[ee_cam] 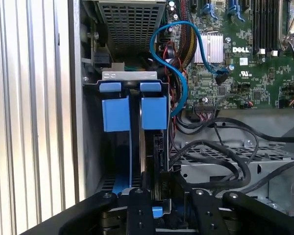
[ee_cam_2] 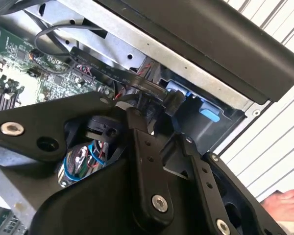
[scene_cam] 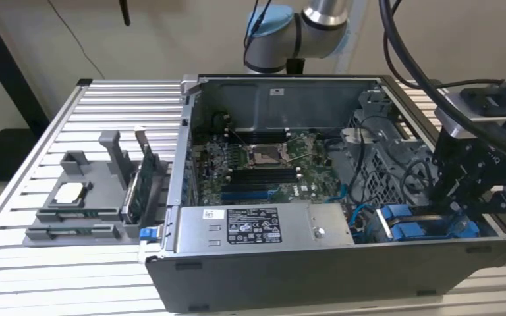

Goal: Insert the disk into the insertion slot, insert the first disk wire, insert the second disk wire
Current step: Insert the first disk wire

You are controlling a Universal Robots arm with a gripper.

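The disk (scene_cam: pixel 411 232) stands edge-on inside the insertion slot (ee_cam: pixel 92 147) at the case's front corner, on the exterior view's right. Its blue carrier tabs (ee_cam: pixel 115 114) show at the slot's mouth in the first wrist view. My gripper (scene_cam: pixel 453 212) hangs just above that corner. In the second wrist view the gripper (ee_cam_2: pixel 159 104) has its fingers (ee_cam_2: pixel 139 142) part open at the black connector of a flat black disk wire (ee_cam_2: pixel 112 73), right beside the blue clips (ee_cam_2: pixel 208 110). A blue disk wire (ee_cam: pixel 179 73) curves from the motherboard toward the slot.
The open computer case holds a motherboard (scene_cam: pixel 257 164), a grey labelled power-supply box (scene_cam: pixel 262 227) and a perforated metal cage (ee_cam: pixel 130 22). Loose black cables (ee_cam: pixel 220 161) lie beside the slot. A grey parts tray (scene_cam: pixel 82 197) sits on the slatted table. A hand (ee_cam_2: pixel 284 203) rests nearby.
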